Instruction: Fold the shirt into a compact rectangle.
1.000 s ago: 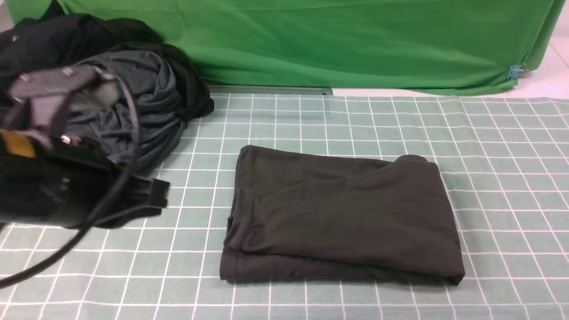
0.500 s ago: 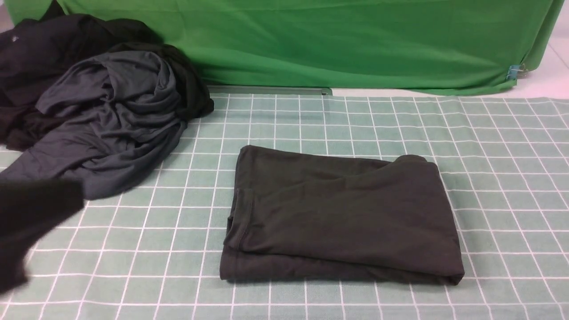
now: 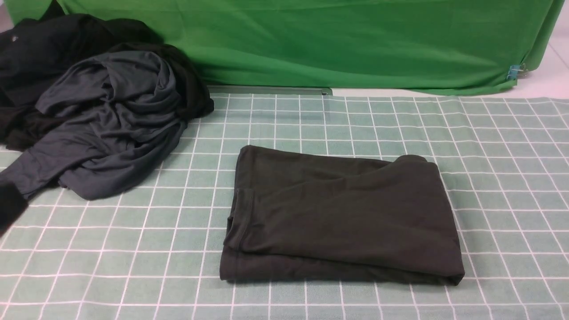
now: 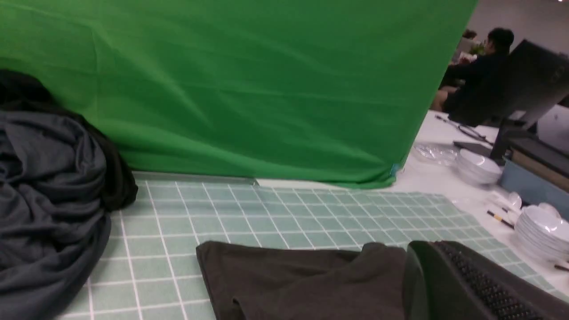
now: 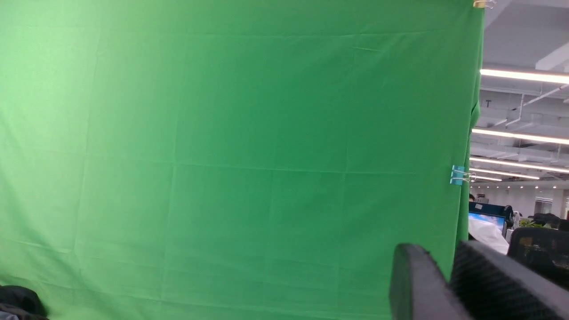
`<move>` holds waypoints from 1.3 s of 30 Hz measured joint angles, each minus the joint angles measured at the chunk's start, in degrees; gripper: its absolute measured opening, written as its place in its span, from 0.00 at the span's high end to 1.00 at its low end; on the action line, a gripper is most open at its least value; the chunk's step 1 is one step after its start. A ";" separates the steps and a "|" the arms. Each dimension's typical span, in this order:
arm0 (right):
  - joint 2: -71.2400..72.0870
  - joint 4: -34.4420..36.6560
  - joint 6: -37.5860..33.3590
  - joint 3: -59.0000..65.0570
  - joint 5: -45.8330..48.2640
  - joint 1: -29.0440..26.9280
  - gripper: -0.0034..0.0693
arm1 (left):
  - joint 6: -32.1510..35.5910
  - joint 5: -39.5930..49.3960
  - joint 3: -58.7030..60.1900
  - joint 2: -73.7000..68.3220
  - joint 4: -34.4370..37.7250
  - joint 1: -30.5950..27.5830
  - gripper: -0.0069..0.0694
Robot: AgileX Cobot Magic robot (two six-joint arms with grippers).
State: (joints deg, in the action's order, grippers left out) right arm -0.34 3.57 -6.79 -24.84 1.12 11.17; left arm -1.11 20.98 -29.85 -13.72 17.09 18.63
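In the front view the shirt [image 3: 340, 215] lies folded in a near-rectangle on the checked tablecloth [image 3: 502, 146], about mid-table, well apart from the heap of the slate-grey garment [image 3: 106, 129] and black clothes [image 3: 40, 49] at the far left. By my judgement the folding is all but done and the step in hand is clearing off. To do it well, each arm should lift straight away from the cloth, and the bulge at the far right corner and the lower layer peeking out along the near edge could do with a light press flat. Only a dark sliver at the left edge shows there, likely the left arm; neither claw is visible. The left wrist view shows what the front one cannot: the left gripper [image 4: 466, 284] hangs clenched and empty, above and clear of the shirt [image 4: 293, 280], with white bowls [image 4: 478, 166] beyond the cloth. The right wrist view faces the green backdrop [image 5: 231, 146] and shows no shirt at all. The right gripper [image 5: 444, 284] has nothing between its two finger ends; a narrow gap seems to show, but I cannot tell whether it is released or clenched.
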 joint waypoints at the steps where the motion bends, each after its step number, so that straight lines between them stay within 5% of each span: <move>1: 0.00 0.00 0.00 0.00 0.00 0.00 0.77 | 0.00 -0.32 0.00 0.00 0.05 0.00 0.91; 13: 0.00 0.00 0.00 0.00 0.00 0.00 0.74 | 4.62 -1.14 0.83 0.19 -6.35 -0.16 0.91; 27: 0.00 0.00 0.00 0.00 -0.05 0.00 0.70 | 8.83 -8.62 26.50 13.31 -12.75 -18.21 0.91; 39: 0.00 0.00 0.00 0.00 0.00 0.00 0.66 | 8.83 -8.12 30.25 13.62 -15.48 -18.77 0.91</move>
State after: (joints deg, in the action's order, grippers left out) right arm -0.34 3.57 -6.79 -24.84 1.11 11.17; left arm 7.72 12.86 0.40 -0.10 1.61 -0.14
